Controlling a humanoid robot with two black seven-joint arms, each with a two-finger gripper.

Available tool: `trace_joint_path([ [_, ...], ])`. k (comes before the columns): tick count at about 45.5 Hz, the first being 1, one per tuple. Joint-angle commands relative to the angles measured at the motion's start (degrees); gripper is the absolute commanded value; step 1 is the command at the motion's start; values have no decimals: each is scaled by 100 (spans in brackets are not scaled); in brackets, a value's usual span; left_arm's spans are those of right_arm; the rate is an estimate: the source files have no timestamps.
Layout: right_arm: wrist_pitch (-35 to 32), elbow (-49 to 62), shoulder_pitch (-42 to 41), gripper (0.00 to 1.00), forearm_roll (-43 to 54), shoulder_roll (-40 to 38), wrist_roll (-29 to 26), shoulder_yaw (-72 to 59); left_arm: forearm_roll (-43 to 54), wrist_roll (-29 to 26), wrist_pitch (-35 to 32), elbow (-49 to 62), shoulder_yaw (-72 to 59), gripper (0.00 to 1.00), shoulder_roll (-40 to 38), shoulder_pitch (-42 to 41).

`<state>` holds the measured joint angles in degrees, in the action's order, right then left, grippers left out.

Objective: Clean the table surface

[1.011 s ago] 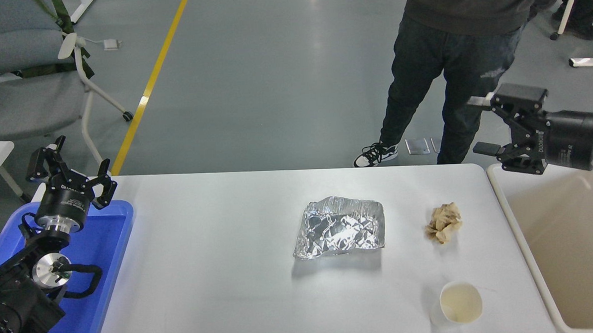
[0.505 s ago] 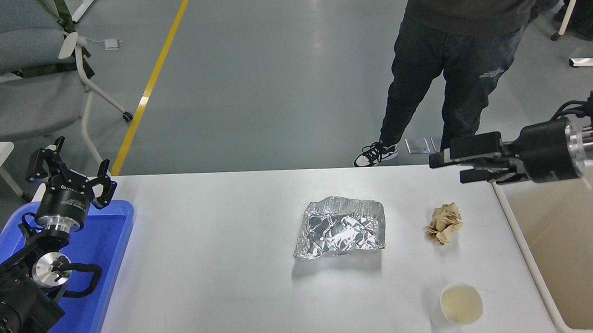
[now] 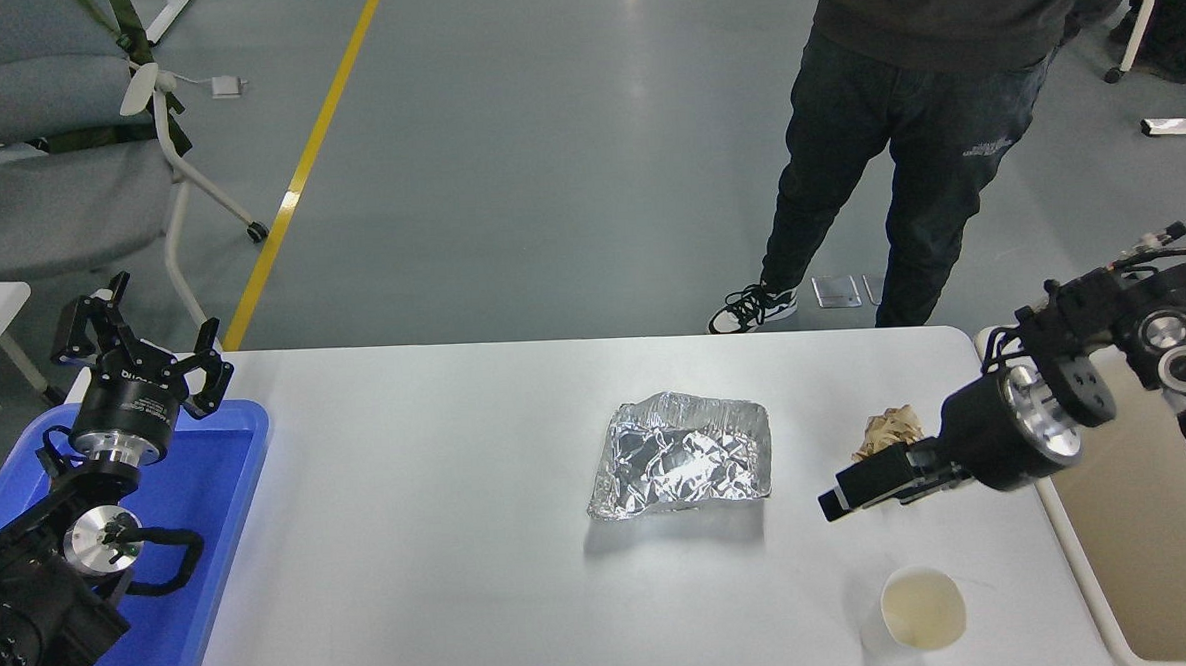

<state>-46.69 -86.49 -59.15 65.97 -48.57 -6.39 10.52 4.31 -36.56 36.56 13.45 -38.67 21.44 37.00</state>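
The right gripper has swung down from the bin and now hangs over the table surface at four o'clock; whether it is open, I cannot tell. Nearest lies a paper cup, farther the foil and a crumpled paper. The left gripper sits parked at nine o'clock, fingers spread, holding nothing.

I'm looking at what seems a robotics lab: grey floor with yellow line, office chair sitting at ten o'clock.

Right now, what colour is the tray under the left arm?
Blue; the tray shows clearly in the head view, at the table's left end.
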Motion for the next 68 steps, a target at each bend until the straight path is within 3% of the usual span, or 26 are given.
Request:
trace_joint_path([
  [1,266,133,430,100,434,32,-38,-130,0,0,0,0,0,100,0,0],
  [26,591,124,817,100,751,-522,6,-24,0,0,0,0,0,100,0,0],
  [42,810,273,1801,100,944,-408,24,600,0,0,0,0,0,100,0,0],
  [68,1558,572,2267,100,1453,-258,410,626,0,0,0,0,0,100,0,0],
])
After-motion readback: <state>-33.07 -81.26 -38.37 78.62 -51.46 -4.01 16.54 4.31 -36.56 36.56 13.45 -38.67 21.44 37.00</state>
